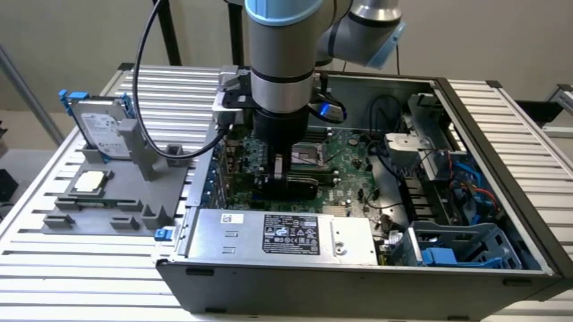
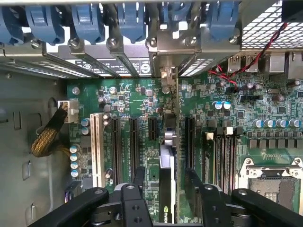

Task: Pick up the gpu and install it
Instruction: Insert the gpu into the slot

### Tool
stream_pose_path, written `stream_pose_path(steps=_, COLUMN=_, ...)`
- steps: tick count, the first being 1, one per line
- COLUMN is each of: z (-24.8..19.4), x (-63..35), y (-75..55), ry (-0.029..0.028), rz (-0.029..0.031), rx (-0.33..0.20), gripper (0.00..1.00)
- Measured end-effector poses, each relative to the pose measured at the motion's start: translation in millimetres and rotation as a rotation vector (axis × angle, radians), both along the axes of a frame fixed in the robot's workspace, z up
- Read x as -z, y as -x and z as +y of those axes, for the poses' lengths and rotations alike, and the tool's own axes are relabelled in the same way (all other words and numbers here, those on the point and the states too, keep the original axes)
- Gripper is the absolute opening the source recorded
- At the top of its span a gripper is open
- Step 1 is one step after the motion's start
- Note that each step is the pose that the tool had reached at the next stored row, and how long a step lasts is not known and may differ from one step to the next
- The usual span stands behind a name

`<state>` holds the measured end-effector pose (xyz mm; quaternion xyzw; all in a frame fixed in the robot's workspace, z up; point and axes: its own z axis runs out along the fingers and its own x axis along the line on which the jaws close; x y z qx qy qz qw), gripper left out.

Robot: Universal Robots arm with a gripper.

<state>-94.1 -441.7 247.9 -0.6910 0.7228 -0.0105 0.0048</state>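
Open fingers around gpu (image 2: 165,189) edge-on | end effector (image 2: 165,182) over motherboard (image 2: 137,101)

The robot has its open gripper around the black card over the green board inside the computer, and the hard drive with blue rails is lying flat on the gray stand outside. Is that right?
Almost. The open gripper does straddle the gpu on edge over the green motherboard, as the wrist view shows. But the hard drive isn't lying flat: in the exterior view it stands upright on its edge in the gray stand.
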Motion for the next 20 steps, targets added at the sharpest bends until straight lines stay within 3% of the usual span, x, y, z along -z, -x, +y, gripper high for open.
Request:
stream_pose_path(steps=1, z=0.0, x=0.0, y=0.0, ry=0.0001, rz=0.0, rx=0.0, gripper=0.0)
stream_pose_path(steps=20, z=0.0, x=0.0, y=0.0, ry=0.0, rz=0.0, rx=0.0, gripper=0.0)
